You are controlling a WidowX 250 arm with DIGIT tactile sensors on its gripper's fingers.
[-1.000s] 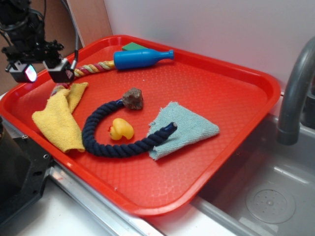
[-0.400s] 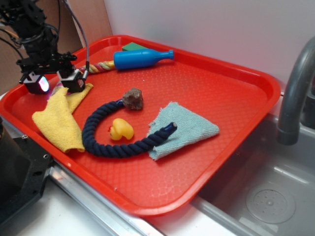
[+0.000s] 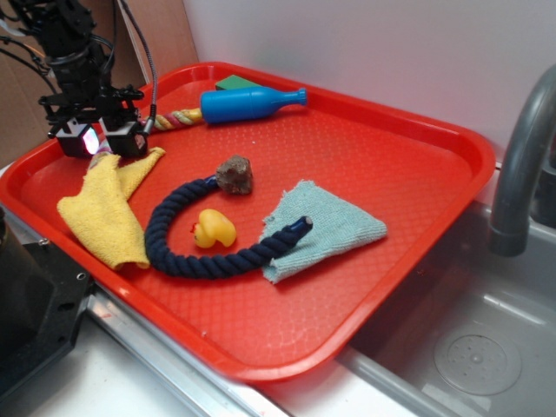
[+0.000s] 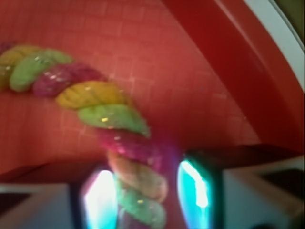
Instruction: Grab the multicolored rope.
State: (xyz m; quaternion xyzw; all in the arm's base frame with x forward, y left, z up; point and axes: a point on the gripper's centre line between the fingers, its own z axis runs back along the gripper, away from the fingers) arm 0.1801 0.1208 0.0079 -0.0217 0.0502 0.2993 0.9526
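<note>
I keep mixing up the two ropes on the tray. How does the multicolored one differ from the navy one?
Colour: the multicolored rope twists yellow, pink-red and green strands; the navy rope is one dark blue. Thickness: the multicolored rope looks thinner than the navy rope. Pose: the multicolored rope bends in a curve from the blue bottle to the gripper, whose fingers straddle it; the navy rope curls in a C around the duck, untouched. Both are twisted ropes lying on the red tray.

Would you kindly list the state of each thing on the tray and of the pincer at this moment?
Pincer: open, fingers either side of the multicolored rope.
Multicolored rope: lying on the tray, not lifted.
Blue bottle: lying on its side.
Navy rope: curled in an arc around the rubber duck.
Yellow cloth: crumpled.
Teal cloth: spread flat.
Rock: resting at the navy rope's end.
</note>
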